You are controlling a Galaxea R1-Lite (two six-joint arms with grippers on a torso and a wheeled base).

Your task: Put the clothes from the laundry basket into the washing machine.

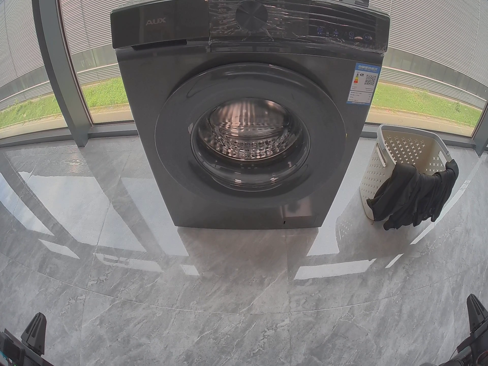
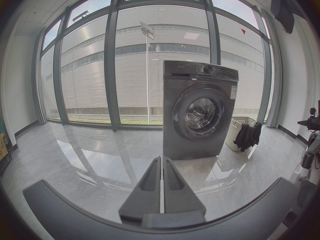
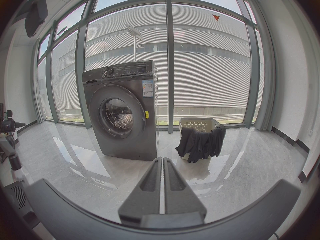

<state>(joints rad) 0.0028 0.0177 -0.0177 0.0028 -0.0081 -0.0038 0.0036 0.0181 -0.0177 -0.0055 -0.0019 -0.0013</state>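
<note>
Grey tile floor [image 1: 203,291]; washing machine [image 1: 249,128] door looks shut. Dark clothes [image 1: 414,196] hang over the laundry basket [image 1: 412,132] rim: nothing loaded yet. Left gripper [image 2: 162,160] and right gripper [image 3: 162,160] both pinched together, empty.

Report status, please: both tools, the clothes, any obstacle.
Left tool and right tool shut, holding nothing. Dark clothes hang over laundry basket rim, beside washing machine. Its door looks shut.

dark clothes [image 1: 413,194] draped over white laundry basket [image 1: 401,151] rim | grey washing machine [image 1: 244,113] beside
</note>
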